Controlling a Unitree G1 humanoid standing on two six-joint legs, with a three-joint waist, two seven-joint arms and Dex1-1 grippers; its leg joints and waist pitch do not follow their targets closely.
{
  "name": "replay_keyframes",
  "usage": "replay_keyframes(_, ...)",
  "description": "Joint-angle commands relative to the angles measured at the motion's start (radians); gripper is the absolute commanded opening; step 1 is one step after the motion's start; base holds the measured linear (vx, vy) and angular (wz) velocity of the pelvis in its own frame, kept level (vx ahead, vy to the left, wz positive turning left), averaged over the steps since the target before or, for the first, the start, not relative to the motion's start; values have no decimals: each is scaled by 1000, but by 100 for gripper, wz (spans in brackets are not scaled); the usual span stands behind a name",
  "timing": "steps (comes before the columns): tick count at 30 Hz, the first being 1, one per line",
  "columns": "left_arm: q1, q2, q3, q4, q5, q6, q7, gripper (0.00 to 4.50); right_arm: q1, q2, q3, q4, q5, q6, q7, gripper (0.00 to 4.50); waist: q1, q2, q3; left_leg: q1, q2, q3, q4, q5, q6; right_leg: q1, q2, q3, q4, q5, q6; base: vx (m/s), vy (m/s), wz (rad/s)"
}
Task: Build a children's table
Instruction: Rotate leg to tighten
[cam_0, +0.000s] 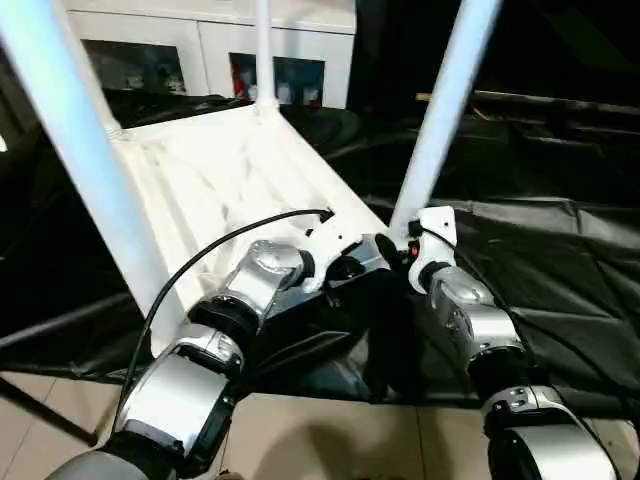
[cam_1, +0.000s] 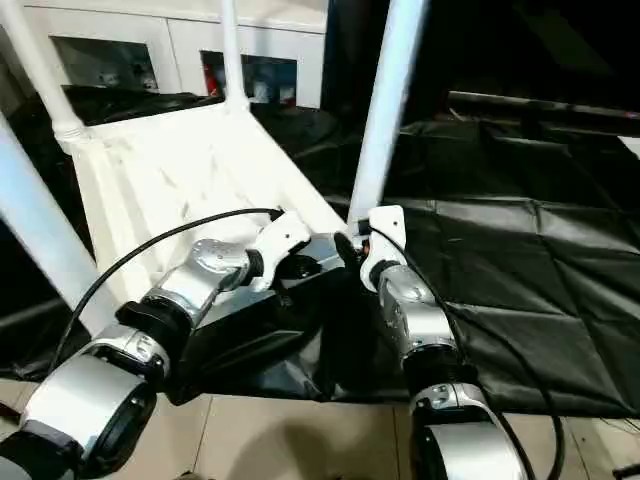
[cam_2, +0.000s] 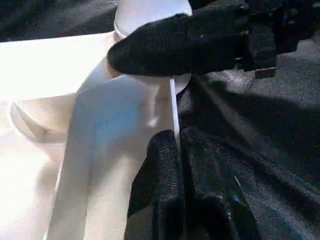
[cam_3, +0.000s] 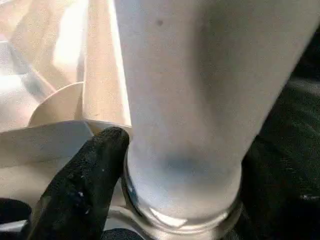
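Tops of the legs (cam_0: 445, 105) past the frame edge; cabinet (cam_0: 200, 55) contents blurred.

The white children's table (cam_0: 230, 180) lies upside down on the black cloth (cam_0: 540, 260) — its long legs (cam_0: 445, 110) point up.

Two silver, rounded metal forearms, left (cam_0: 175, 395) and right (cam_0: 480, 325), glossy and built in segments with black ring joints between. Domed silver cap on the left wrist housing (cam_0: 268, 262). White plastic bracket (cam_0: 437, 228) atop the right wrist, a small red spot beside it. Thin black cable (cam_0: 200, 255) arching over the left arm. Black, matte, textured fingers (cam_2: 172, 187), blunt and rounded at the tips.
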Motion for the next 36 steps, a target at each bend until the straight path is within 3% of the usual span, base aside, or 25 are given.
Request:
replay_keyframes(1,17,-6,-41,9,13,-24,-53,0,16,-3,69,5,-10,0,120,348,1,2,-47,8,22,-12,-69,-298,25,33,-42,28,-75,-241,-193,0,0,0)
replay_keyframes(2,17,-6,-41,9,13,-24,-53,0,16,-3,69,5,-10,0,120,348,2,-2,-47,7,22,-11,-69,-291,29,34,-43,27,-74,-231,-195,0,0,0)
replay_keyframes(5,18,26,-38,3,8,-37,-95,0,29,-49,95,-23,-11,-18,232,348,5,0,-48,5,22,-9,-65,-251,54,39,-44,26,-69,-187,-211,0,0,0)
replay_keyframes(8,33,98,-56,-16,4,-104,-235,0,55,-145,145,-76,-20,-46,426,348,7,1,-49,2,24,-10,-62,-227,69,44,-45,26,-64,-146,-227,0,0,0)
replay_keyframes(10,40,130,-58,-25,-3,-114,-299,0,68,-186,157,-108,-5,-47,514,348,9,4,-52,1,24,-8,-57,-181,97,46,-41,25,-51,-45,-255,0,0,0)
replay_keyframes(12,45,147,-58,-36,-11,-113,-339,0,76,-207,161,-128,8,-47,558,348,13,4,-52,1,27,-6,-55,-161,109,47,-42,24,-44,-6,-278,0,0,0)
replay_keyframes(14,54,174,-61,-53,-23,-112,-402,0,87,-240,164,-153,28,-41,632,348,20,8,-51,5,32,-5,-55,-158,105,45,-40,22,-42,1,-291,0,0,0)
replay_keyframes(16,60,195,-66,-64,-31,-108,-451,0,97,-269,169,-173,44,-33,695,348,31,4,-51,8,34,-2,-54,-167,103,45,-41,23,-39,-7,-298,0,0,0)
replay_keyframes(21,69,219,-66,-74,-38,-110,-496,0,110,-305,181,-192,60,-29,778,332,40,1,-50,7,32,0,-52,-166,99,45,-44,24,-40,-31,-291,0,0,0)
replay_keyframes(22,70,219,-64,-75,-39,-111,-497,0,109,-302,177,-193,66,-26,782,332,41,-5,-50,6,32,0,-52,-165,98,45,-44,25,-40,-37,-289,0,0,0)
replay_keyframes(27,80,216,-60,-90,-45,-106,-495,0,115,-289,172,-212,83,-13,793,289,46,-7,-51,6,32,-1,-51,-145,90,45,-45,25,-38,-46,-277,0,0,0)
replay_keyframes(36,92,209,-57,-101,-46,-101,-462,0,149,-251,155,-225,102,10,748,277,49,-6,-51,7,31,0,-50,-134,95,43,-44,25,-37,-36,-276,0,0,0)
